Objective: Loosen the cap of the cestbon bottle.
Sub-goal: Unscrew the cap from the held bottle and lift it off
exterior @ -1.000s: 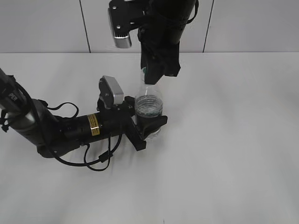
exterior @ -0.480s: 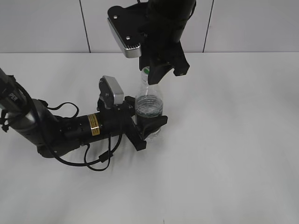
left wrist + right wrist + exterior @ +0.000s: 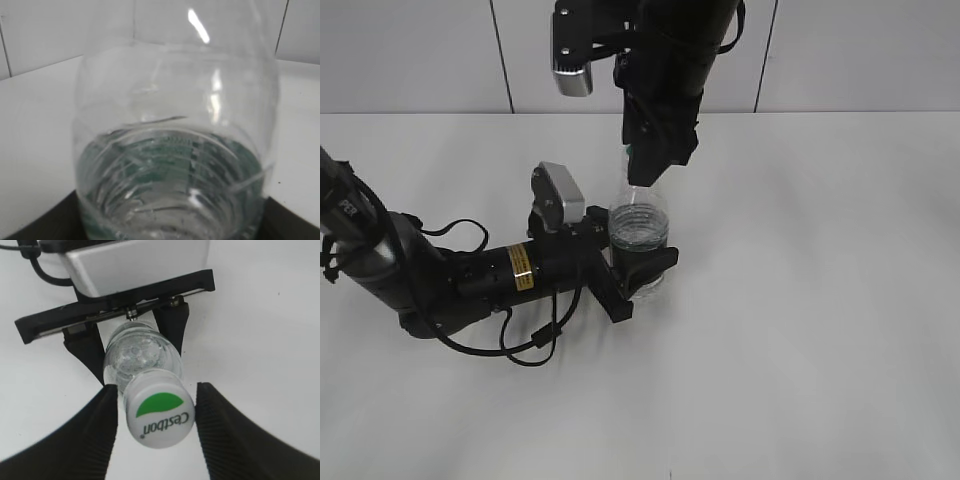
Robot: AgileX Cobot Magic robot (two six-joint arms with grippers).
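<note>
Since a moment ago the right gripper (image 3: 156, 412) has swung back and let go; its jaws stand apart beside the cap (image 3: 158, 410). Left gripper (image 3: 638, 268) clamps the bottle (image 3: 639, 230) upright on the table (image 3: 820, 300). Re-close squarely on the cap before twisting.

Ext view: right tool (image 3: 642, 180) hides cap; bottle (image 3: 175, 150) cropped (left wrist).

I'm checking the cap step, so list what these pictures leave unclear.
- Exterior view: the cap is hidden behind the right claw.
- Left wrist view: the cestbon bottle fills the frame; neck cut off, left claw barely in frame.
- Right wrist view: the bottle's base is hidden by its own body.
</note>
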